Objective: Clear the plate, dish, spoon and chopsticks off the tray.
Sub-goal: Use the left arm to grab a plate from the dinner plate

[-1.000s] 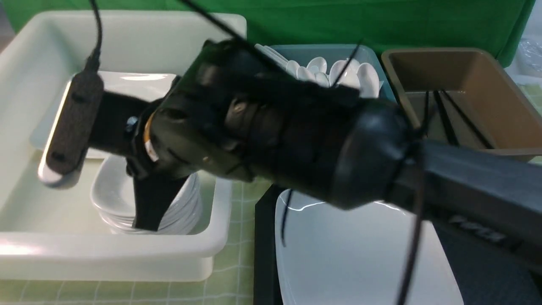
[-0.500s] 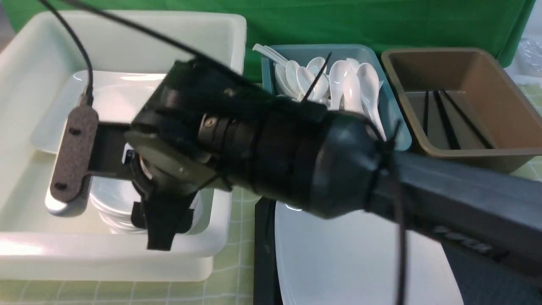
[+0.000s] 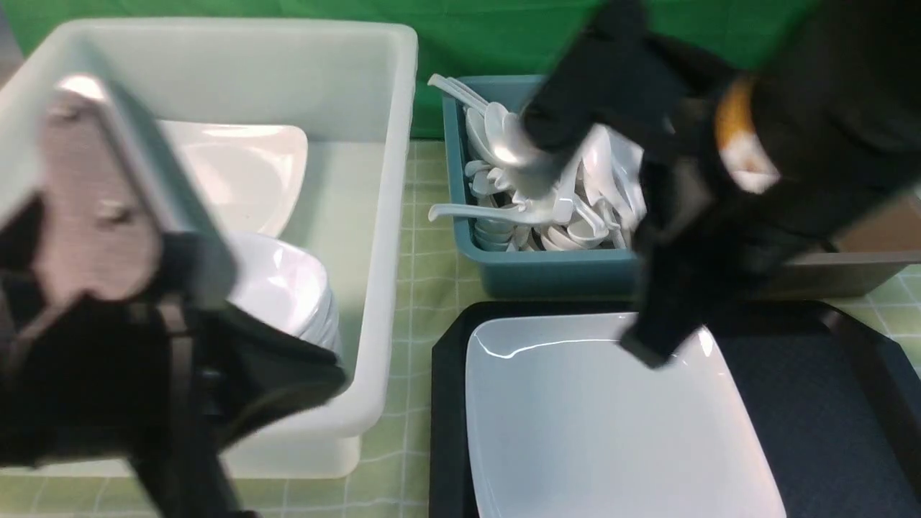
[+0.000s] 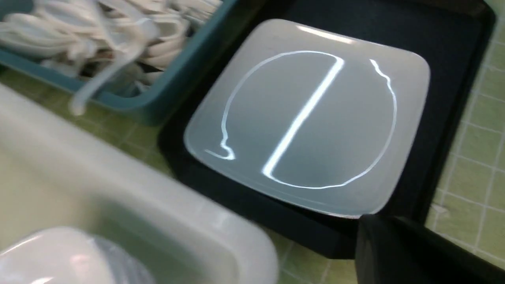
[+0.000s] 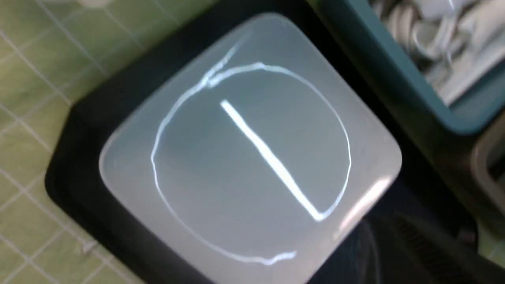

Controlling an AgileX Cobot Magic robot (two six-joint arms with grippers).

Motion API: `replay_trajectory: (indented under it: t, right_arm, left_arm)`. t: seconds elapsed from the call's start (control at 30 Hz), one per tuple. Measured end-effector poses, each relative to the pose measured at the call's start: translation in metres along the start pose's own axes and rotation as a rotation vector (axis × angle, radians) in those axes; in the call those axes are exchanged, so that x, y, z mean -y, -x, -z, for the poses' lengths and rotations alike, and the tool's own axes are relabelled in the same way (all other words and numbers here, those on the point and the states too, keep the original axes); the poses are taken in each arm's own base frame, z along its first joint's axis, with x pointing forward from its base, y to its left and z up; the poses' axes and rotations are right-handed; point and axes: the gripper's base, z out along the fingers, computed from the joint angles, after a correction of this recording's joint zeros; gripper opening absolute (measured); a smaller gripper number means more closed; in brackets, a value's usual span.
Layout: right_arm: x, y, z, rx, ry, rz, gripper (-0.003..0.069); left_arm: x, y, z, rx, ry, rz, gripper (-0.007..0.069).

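Plate [image 3: 611,424] alone on tray [image 3: 827,403]; right gripper [image 3: 658,338] back from white bin [image 3: 388,216], left gripper [image 3: 180,446] nearby; jaw openings impossible to tell.

Plate [image 3: 597,424] cut off by front view's lower edge, left arm [image 3: 108,345] and right arm [image 3: 777,165] motion-blurred, brown bin [image 3: 863,270] largely hidden

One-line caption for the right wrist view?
White plate on the black tray, beside a teal bin of white spoons.

Glossy white square plate [image 3: 604,424] on the black tray [image 3: 827,403].
It lies flat, far edge just beneath the right arm's lower finger [image 3: 658,331].
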Motion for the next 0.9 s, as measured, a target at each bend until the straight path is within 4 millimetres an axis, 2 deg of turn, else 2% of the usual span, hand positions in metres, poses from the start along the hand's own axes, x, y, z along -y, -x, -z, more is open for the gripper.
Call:
replay_trajectory:
  t: [0.03, 0.07, 0.1, 0.2, 0.23, 0.27, 0.3, 0.33, 0.4, 0.5, 0.53, 0.67, 0.77, 0.9]
  right_arm:
    - [0.003, -0.019, 0.006, 0.002, -0.003, -0.031, 0.0068]
    - [0.003, -0.026, 0.008, 0.002, -0.005, -0.052, 0.0068]
    - [0.005, -0.054, 0.015, 0.007, -0.005, -0.105, 0.0068]
    - [0.004, -0.099, 0.023, 0.031, 0.001, -0.199, 0.0068]
    - [0.005, -0.112, 0.027, 0.050, 0.003, -0.227, 0.0068]
    - [0.006, -0.114, 0.029, 0.060, 0.004, -0.234, 0.0068]
    - [0.006, -0.133, 0.034, 0.095, 0.008, -0.277, 0.0068]
    - [0.006, -0.139, 0.036, 0.110, 0.010, -0.290, 0.0068]
    - [0.007, -0.157, 0.040, 0.171, 0.018, -0.321, 0.0068]
    - [0.007, -0.172, 0.044, 0.221, 0.025, -0.340, 0.0068]
    - [0.007, -0.177, 0.046, 0.241, 0.027, -0.345, 0.0069]
    - [0.008, -0.187, 0.049, 0.269, 0.029, -0.352, 0.0069]
    - [0.008, -0.188, 0.050, 0.275, 0.029, -0.352, 0.0071]
    - [0.007, -0.188, 0.047, 0.276, 0.030, -0.349, 0.0071]
  left_arm:
    - [0.001, 0.001, -0.014, -0.025, -0.039, -0.016, 0.0021]
    - [0.001, 0.001, -0.025, -0.050, -0.057, -0.027, 0.0021]
    - [0.006, 0.000, -0.050, -0.109, -0.109, -0.075, 0.0021]
    - [0.022, -0.004, -0.103, -0.257, -0.203, -0.200, 0.0021]
    - [0.028, -0.004, -0.117, -0.294, -0.229, -0.241, 0.0023]
    - [0.031, -0.005, -0.123, -0.311, -0.241, -0.257, 0.0024]
    - [0.040, -0.003, -0.140, -0.343, -0.266, -0.312, 0.0037]
    - [0.042, -0.002, -0.151, -0.361, -0.273, -0.339, 0.0048]
    - [0.047, -0.002, -0.172, -0.393, -0.274, -0.416, 0.0101]
    - [0.047, -0.006, -0.193, -0.423, -0.264, -0.468, 0.0200]
    - [0.047, -0.010, -0.203, -0.443, -0.265, -0.481, 0.0253]
    - [0.048, -0.022, -0.219, -0.494, -0.280, -0.491, 0.0402]
    - [0.048, -0.027, -0.224, -0.508, -0.292, -0.511, 0.0465]
    - [0.048, -0.028, -0.226, -0.512, -0.300, -0.526, 0.0475]
